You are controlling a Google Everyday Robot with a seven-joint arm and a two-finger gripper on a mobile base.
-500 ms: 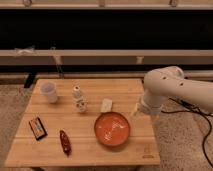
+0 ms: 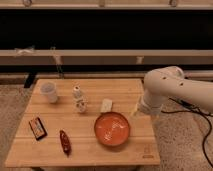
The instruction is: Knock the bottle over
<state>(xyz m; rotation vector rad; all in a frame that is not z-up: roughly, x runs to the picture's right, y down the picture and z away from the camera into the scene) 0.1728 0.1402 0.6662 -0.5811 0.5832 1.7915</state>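
The bottle (image 2: 79, 99) is small, slim and whitish with a dark-patterned lower body. It stands upright on the wooden table (image 2: 60, 112), left of centre. My white arm (image 2: 167, 90) reaches in from the right. The gripper (image 2: 134, 112) hangs at its lower end over the table's right part, just right of the orange bowl (image 2: 112, 128). The gripper is well to the right of the bottle and does not touch it.
A wider white cup (image 2: 49, 92) stands at the back left. A small pale object (image 2: 106, 105) lies between the bottle and the bowl. A dark packet (image 2: 37, 127) and a red item (image 2: 65, 142) lie at the front left. A dark wall with a rail runs behind.
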